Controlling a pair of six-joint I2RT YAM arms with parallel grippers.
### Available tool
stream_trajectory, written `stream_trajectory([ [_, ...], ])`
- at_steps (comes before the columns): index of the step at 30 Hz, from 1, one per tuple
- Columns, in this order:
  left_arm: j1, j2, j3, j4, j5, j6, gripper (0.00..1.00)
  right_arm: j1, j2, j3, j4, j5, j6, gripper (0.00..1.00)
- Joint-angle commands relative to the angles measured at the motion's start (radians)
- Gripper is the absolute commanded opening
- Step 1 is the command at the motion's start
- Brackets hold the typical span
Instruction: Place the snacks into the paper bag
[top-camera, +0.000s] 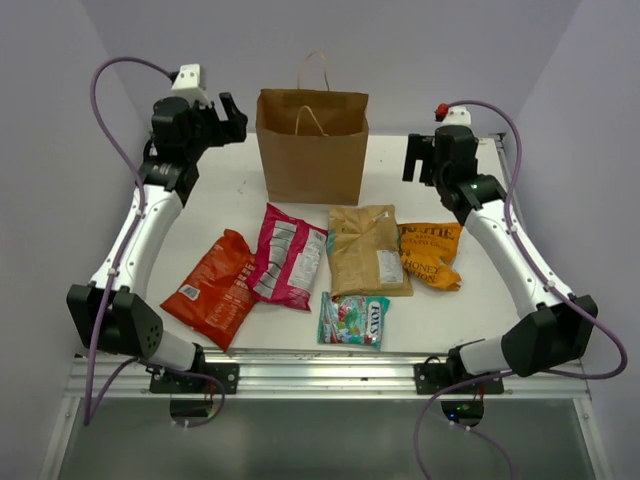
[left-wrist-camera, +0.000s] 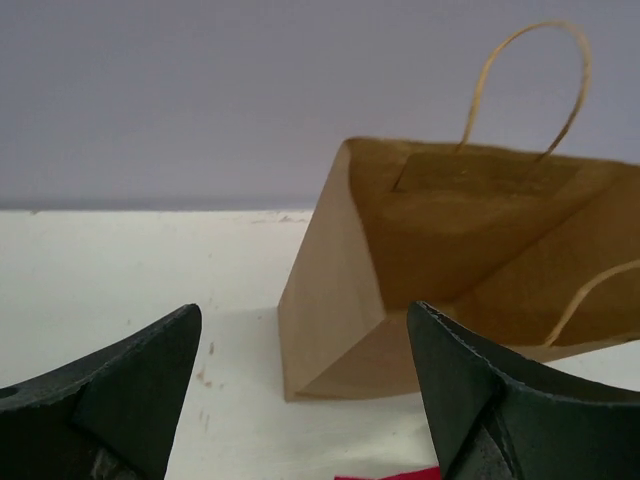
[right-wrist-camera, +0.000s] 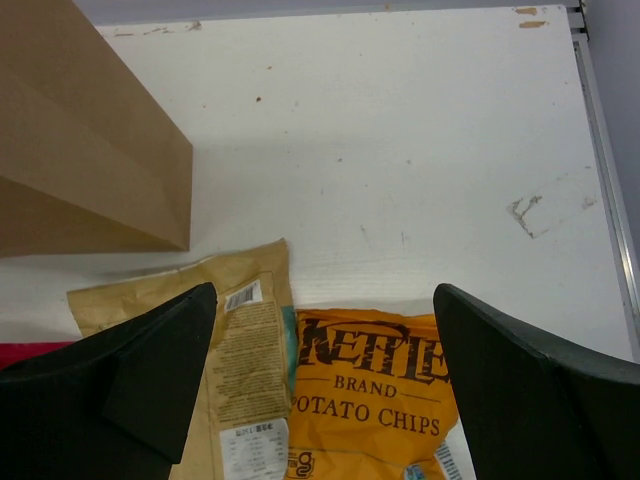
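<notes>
The brown paper bag (top-camera: 312, 150) stands upright and open at the back centre; it also shows in the left wrist view (left-wrist-camera: 440, 270) and the right wrist view (right-wrist-camera: 80, 150). Five packets lie flat in front of it: the red-orange chip bag (top-camera: 212, 288), the magenta bag (top-camera: 286, 257), the tan kraft pouch (top-camera: 366, 250), the orange-yellow bag (top-camera: 432, 253) and the small teal candy packet (top-camera: 354, 320). My left gripper (top-camera: 236, 117) is open and empty, raised left of the bag. My right gripper (top-camera: 420, 158) is open and empty above the orange-yellow bag (right-wrist-camera: 380, 400) and pouch (right-wrist-camera: 235, 370).
The white table (top-camera: 225, 200) has a metal rail (top-camera: 320, 365) along its near edge. Grey walls close in the back and sides. A thin strip of a red packet (left-wrist-camera: 395, 474) shows at the bottom of the left wrist view.
</notes>
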Motion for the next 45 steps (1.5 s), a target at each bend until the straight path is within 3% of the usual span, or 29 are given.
stream_trajectory([
  [1,-0.006,0.069,0.187,-0.017,0.135,-0.074,0.88,0.002,0.015,0.005,-0.006,-0.002,0.020,0.95],
  [6,-0.012,0.135,0.266,-0.048,0.184,-0.100,0.87,0.003,0.044,0.000,-0.017,0.001,0.023,0.95],
  [11,-0.013,0.280,0.424,-0.203,0.238,-0.105,0.82,0.002,0.053,-0.009,-0.017,0.001,0.025,0.95],
  [21,-0.039,0.346,0.456,-0.258,0.181,-0.082,0.77,0.002,0.044,-0.029,-0.009,0.006,0.025,0.96],
  [28,-0.058,0.353,0.447,-0.235,0.178,-0.077,0.61,0.002,0.058,-0.063,0.000,-0.068,0.026,0.94],
  [36,-0.067,0.356,0.450,-0.214,0.177,-0.063,0.61,0.002,0.087,-0.231,0.092,-0.178,0.043,0.95],
  [38,-0.067,0.359,0.450,-0.215,0.175,-0.062,0.52,0.002,0.114,-0.260,0.124,-0.225,0.059,0.95],
  [42,-0.068,0.360,0.448,-0.215,0.178,-0.060,0.18,0.002,0.211,-0.293,0.189,-0.295,0.065,0.95],
  [45,-0.068,0.360,0.448,-0.222,0.177,-0.053,0.08,0.000,0.289,-0.308,0.250,-0.330,0.062,0.94],
])
